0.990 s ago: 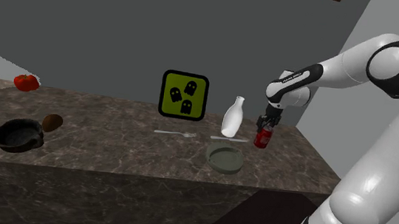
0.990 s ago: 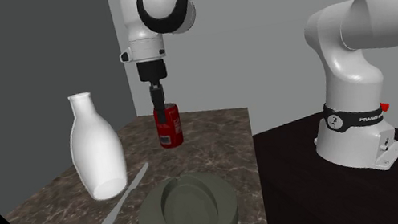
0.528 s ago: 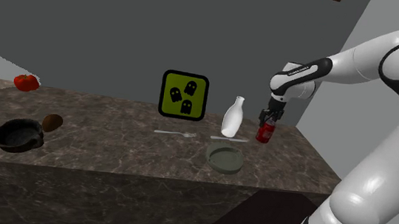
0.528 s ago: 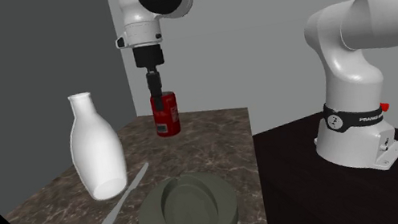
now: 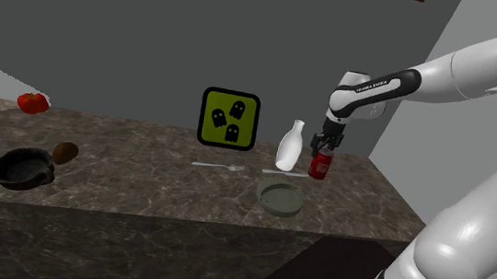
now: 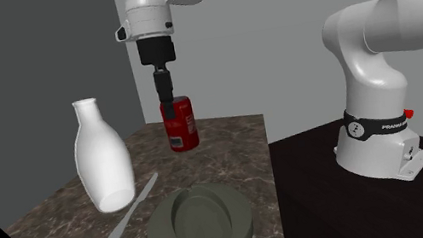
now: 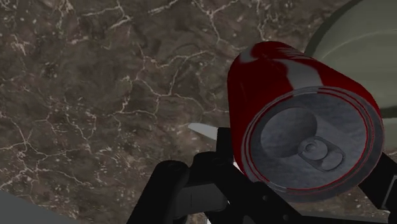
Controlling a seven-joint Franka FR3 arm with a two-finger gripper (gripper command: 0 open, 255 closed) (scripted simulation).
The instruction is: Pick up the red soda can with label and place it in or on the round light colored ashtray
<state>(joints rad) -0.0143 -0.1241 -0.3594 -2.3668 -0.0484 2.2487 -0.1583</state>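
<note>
Above open counter [image 6: 236, 149] near its far edge, beside the bottle [image 6: 105, 168], the can [image 6: 180, 129] is clasped by the gripper [image 6: 169, 111] (red, white label, grey top).

Shoulder cam sits back, facing the whole counter [image 5: 142, 175]. Second cam's close, looking right along it; both catch the bottle [image 5: 289, 147] and ashtray [image 5: 280, 198]. Wrist cam's right above the soda can [image 7: 299, 127].

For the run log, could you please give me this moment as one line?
phase: transport | claw: shut on red soda can | can: aloft over marble counter | round grey ashtray: empty
</note>
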